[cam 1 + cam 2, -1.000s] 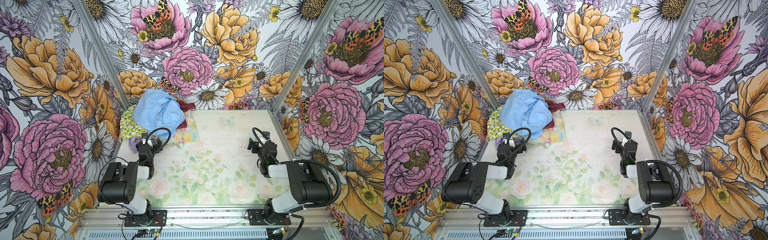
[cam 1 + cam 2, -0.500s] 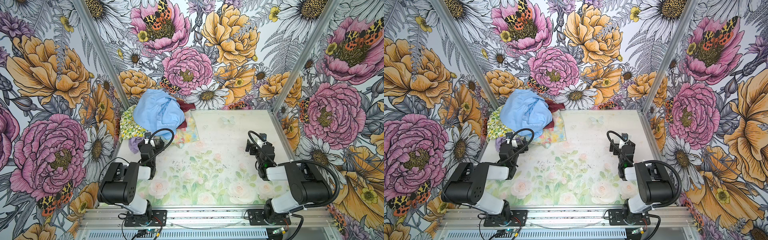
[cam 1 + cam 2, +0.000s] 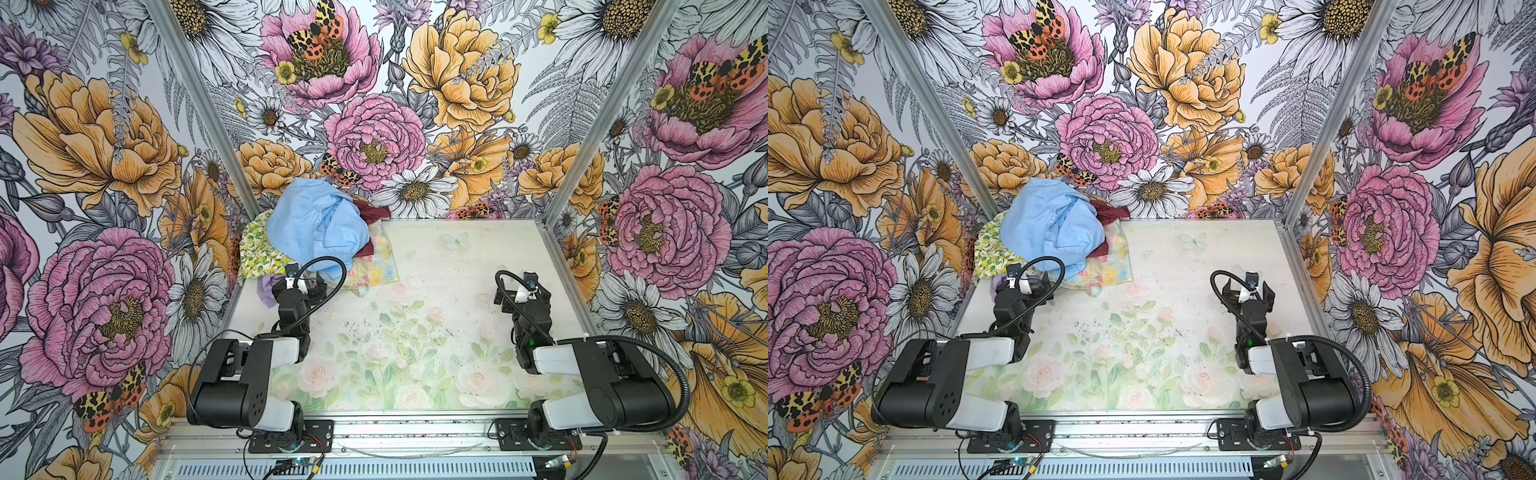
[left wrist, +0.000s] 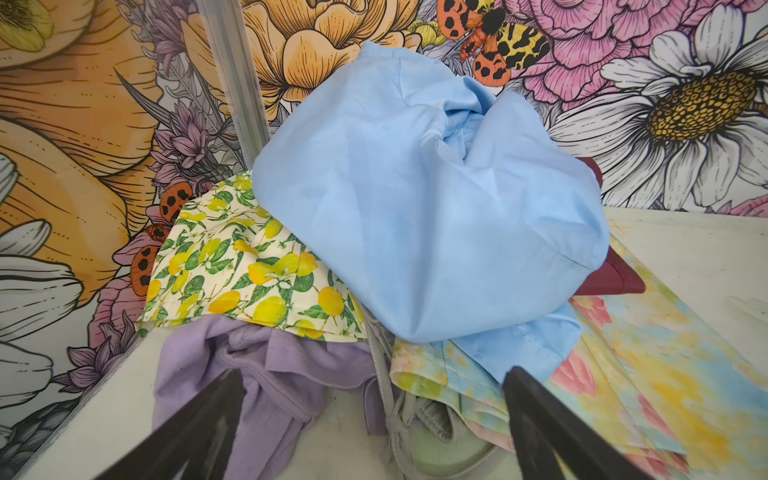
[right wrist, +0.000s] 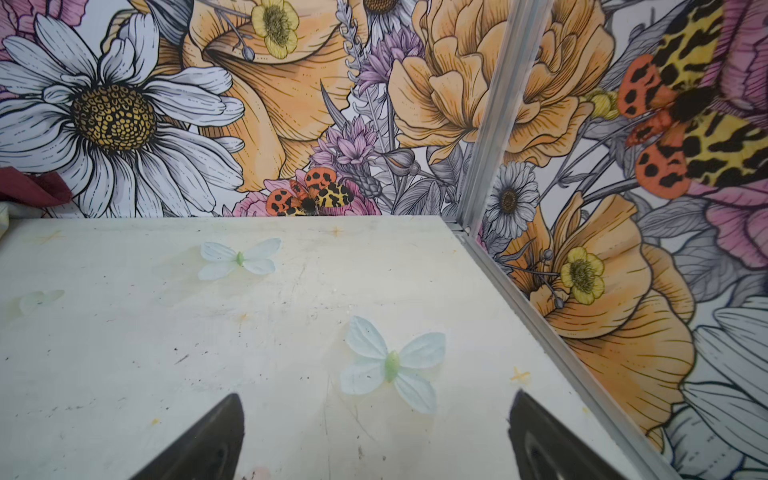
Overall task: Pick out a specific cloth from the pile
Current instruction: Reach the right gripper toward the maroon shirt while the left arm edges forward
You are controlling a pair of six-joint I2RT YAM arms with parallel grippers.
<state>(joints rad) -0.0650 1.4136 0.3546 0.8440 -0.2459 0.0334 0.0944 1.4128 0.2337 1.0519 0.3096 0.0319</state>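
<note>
The cloth [image 4: 609, 279], maroon: largely buried under light blue garment [image 4: 415, 208]; one hemmed corner and a fold behind showing; sleeves unseen; in right wrist view, the cloth [image 5: 29, 189] cut by frame edge; lavender cloth [image 3: 264, 287]: partly behind left arm [image 3: 291, 309] in both top views; pastel floral cloth [image 4: 665, 365]: far part under the pile [image 3: 316, 232]; grey corded item [image 4: 409, 419] beneath: kind cannot be told.

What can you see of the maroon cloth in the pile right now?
The maroon cloth is plain dark red, thin and smooth-looking, and mostly buried under the light blue garment. Only two bits show: a crumpled part sticking out at the back, and a hemmed corner poking out over the pastel floral cloth. Its full shape is hidden.
</note>
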